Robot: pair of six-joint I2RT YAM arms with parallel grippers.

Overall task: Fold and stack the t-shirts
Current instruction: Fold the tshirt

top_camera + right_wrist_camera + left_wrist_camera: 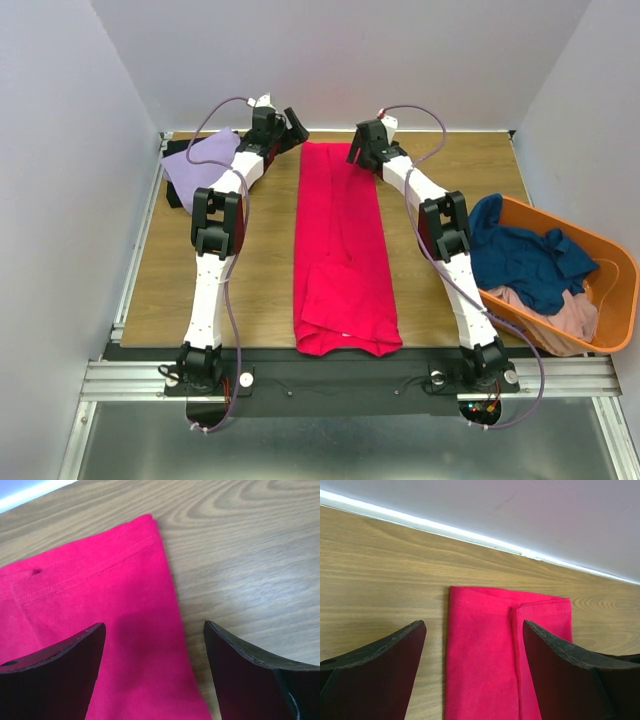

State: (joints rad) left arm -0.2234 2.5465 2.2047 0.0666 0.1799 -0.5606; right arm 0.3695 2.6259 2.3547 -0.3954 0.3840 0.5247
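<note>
A crimson-pink t-shirt (340,250) lies folded into a long narrow strip down the middle of the table. My left gripper (290,126) hovers open at the strip's far left corner; in the left wrist view the shirt's hemmed far end (490,650) lies between the spread fingers (380,670). My right gripper (360,150) is open over the far right corner, and its wrist view shows the shirt's right edge (100,605) between the fingertips (250,670). Neither gripper holds anything. A folded lavender t-shirt (203,162) rests at the far left on a black one (176,197).
An orange tub (612,300) at the right edge holds a navy t-shirt (525,260) and a dusty pink one (560,320). The wooden tabletop (260,270) ends at a white back wall (340,60) close behind the grippers.
</note>
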